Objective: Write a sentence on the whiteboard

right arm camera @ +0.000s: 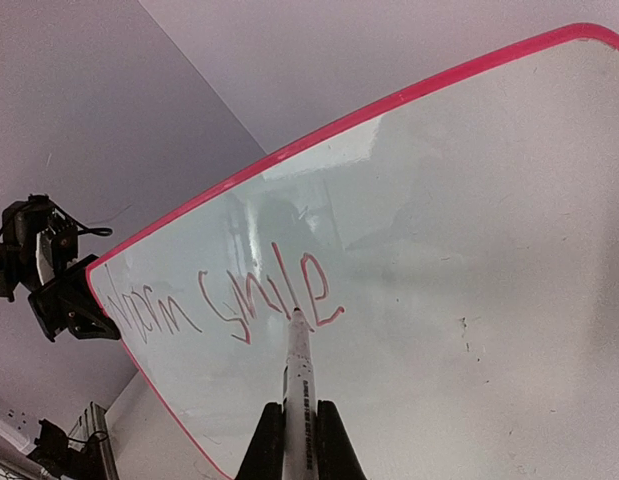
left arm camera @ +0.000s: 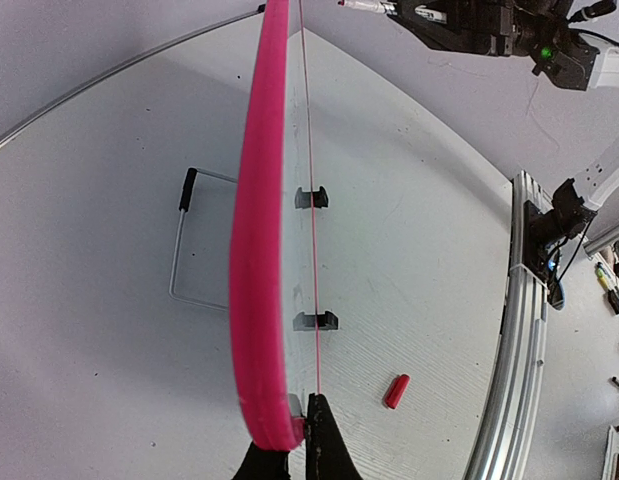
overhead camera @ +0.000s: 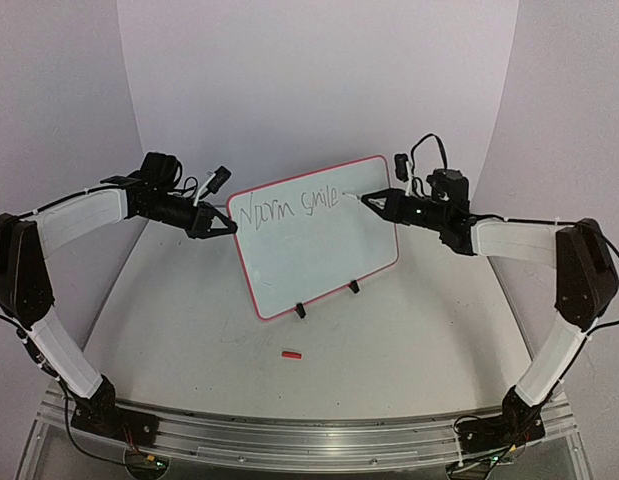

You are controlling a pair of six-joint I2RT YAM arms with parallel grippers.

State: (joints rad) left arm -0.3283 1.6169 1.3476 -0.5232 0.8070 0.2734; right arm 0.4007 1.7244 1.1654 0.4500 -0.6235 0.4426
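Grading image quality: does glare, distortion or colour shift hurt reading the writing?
Top view: even light, writing thin but readable on the board. Right wrist: pale sheen above the words, strokes look red. Left wrist: fisheye bows the rim; board edge-on, writing unseen.

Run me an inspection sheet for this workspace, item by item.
Surface: pale table, faint scuffs.
Job's things: whiteboard standing on clip feet; sentence reads roughly "Norm smile", one line.
Clutter: red cap lying in front of the board.
Pincers: left pincer shut on the board's edge; right pincer shut on a marker, tip at the last letter.
Cables: black leads looping at both wrists.
Surroundings: plain pale walls; metal rail at near edge.
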